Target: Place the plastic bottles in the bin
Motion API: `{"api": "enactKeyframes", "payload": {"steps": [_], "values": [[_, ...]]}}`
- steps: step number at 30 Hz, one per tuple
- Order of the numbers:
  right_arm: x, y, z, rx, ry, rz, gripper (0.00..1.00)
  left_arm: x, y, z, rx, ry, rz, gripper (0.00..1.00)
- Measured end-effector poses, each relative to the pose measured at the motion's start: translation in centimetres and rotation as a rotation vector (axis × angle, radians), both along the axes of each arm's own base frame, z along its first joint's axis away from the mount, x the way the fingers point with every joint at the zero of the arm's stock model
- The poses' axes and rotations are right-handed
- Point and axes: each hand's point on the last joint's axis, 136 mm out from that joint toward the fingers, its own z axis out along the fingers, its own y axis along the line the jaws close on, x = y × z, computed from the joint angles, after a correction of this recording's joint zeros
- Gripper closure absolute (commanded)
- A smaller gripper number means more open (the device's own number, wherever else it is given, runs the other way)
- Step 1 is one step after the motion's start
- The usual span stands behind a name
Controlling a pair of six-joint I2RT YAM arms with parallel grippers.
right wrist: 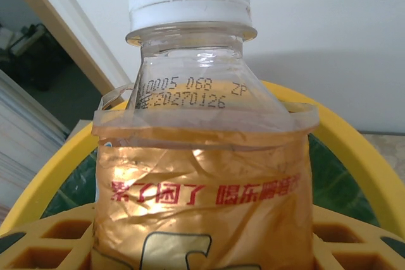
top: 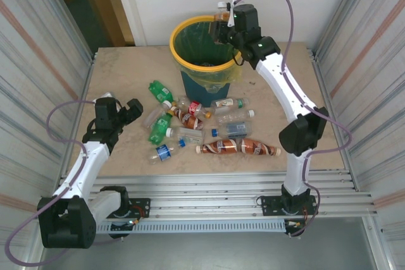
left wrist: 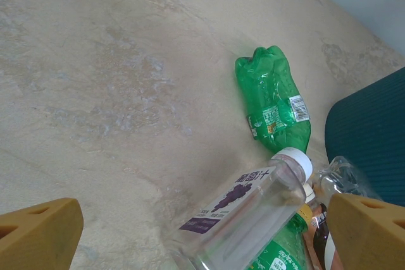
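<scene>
A gold-labelled bottle [right wrist: 199, 181] with a white cap is clamped in the right gripper [top: 223, 22] and is held over the far right part of the bin [top: 179, 33], above its yellow rim. The left gripper [top: 134, 109] is spread wide, low over the table [top: 120, 71] at the left edge of the bottle pile [top: 202, 128]. In the left wrist view a clear purple-labelled bottle [left wrist: 247, 213] is seen lying between the orange fingers [left wrist: 38, 235] (contact cannot be told), and a green bottle [left wrist: 275, 99] lies just beyond it. Two brown bottles [top: 237, 148] are laid end to end at the near side of the pile.
</scene>
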Motion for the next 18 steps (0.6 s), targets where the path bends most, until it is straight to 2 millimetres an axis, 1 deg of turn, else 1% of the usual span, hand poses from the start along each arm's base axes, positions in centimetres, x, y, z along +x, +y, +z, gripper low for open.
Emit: {"api": "enactKeyframes", "payload": {"steps": [6, 10, 13, 15, 18], "values": [[1.6, 2.0, -2.8, -0.056, 0.042, 0.032, 0.53, 0.0, 0.0, 0.0, 0.0, 0.001, 0.0, 0.01], [1.9, 2.8, -5.4, -0.101, 0.089, 0.051, 0.51, 0.0, 0.0, -0.1, 0.0, 0.003, 0.0, 0.01], [1.9, 3.2, -6.9, -0.127, 0.114, 0.063, 0.46, 0.1, 0.0, -0.4, 0.0, 0.012, -0.001, 0.01], [2.0, 3.4, -7.7, -0.141, 0.128, 0.068, 0.4, 0.1, 0.0, -0.5, -0.001, 0.017, -0.002, 0.01], [2.0, 3.4, -8.4, -0.154, 0.143, 0.071, 0.32, 0.1, -0.1, -0.6, -0.001, 0.02, -0.003, 0.01]]}}
